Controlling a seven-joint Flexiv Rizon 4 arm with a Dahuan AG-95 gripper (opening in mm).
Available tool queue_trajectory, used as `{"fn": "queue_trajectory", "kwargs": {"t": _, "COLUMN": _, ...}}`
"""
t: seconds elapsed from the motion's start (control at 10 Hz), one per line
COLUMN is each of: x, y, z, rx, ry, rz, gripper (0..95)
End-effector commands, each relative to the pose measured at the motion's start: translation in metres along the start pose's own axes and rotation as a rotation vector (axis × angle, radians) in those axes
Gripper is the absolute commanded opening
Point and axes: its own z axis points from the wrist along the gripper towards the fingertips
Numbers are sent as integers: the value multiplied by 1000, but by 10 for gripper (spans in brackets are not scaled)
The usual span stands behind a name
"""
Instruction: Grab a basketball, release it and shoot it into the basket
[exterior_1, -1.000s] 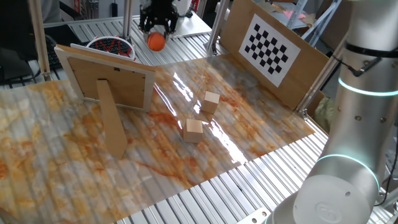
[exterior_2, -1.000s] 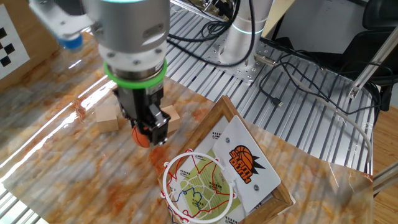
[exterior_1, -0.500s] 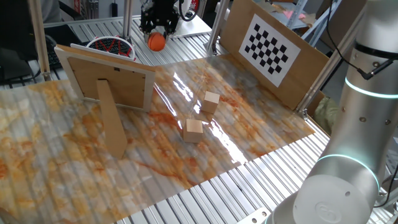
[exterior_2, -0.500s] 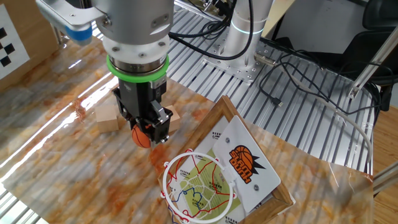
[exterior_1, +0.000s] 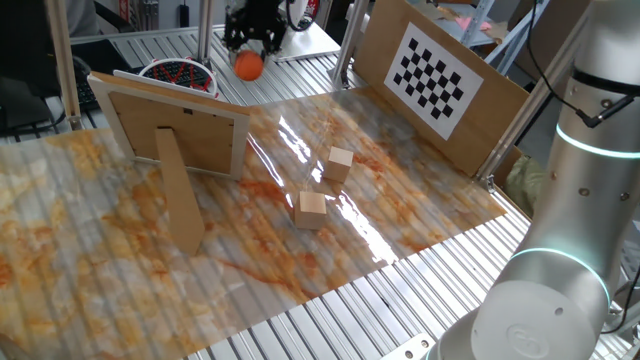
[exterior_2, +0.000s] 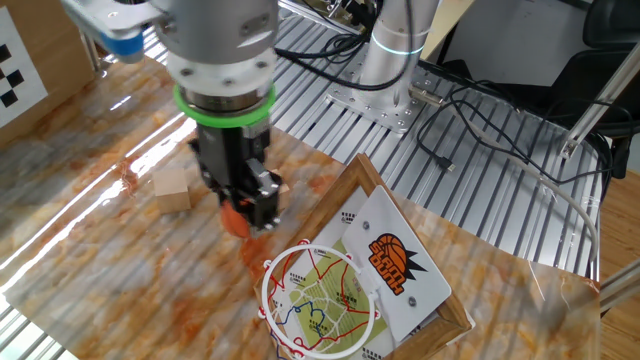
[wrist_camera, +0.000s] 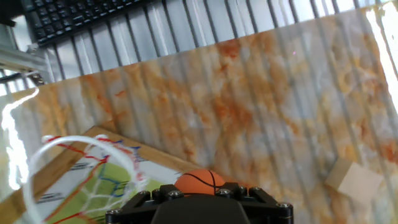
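Your counter (exterior_1: 400, 215) carries a marbled orange sheet, and on it stands the framed wooden board (exterior_1: 175, 135), propped from behind by a slanted wooden strut. The basket (exterior_2: 318, 300) is fixed to the board's printed face; its white rim rings red and dark netting, and nothing lies inside it in any view. In the hand view the hoop is cut off at the lower edge. Your claw (exterior_2: 250, 210) hangs above the counter, just beside the hoop's rim and slightly higher than it. It is pinching the basketball (exterior_1: 248, 65), which sits between the dark fingers. In the other fixed view the ball shows only as a blurred orange patch under the fingers; in the hand view only its top half clears the claw's body. Two tan wooden cubes (exterior_1: 340, 163) rest mid-counter, slightly apart from each other.
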Motion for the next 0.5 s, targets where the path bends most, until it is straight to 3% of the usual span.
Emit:
{"fn": "queue_trajectory", "kwargs": {"t": 0.1, "x": 8, "y": 13, "z": -8, "rx": 5, "ry": -2, "rz": 18, "gripper": 0}}
{"fn": "queue_trajectory", "kwargs": {"t": 0.2, "x": 9, "y": 15, "z": -9, "rx": 8, "ry": -3, "rz": 22, "gripper": 0}}
{"fn": "queue_trajectory", "kwargs": {"t": 0.5, "x": 17, "y": 45, "z": -13, "rx": 12, "ry": -2, "rz": 76, "gripper": 0}}
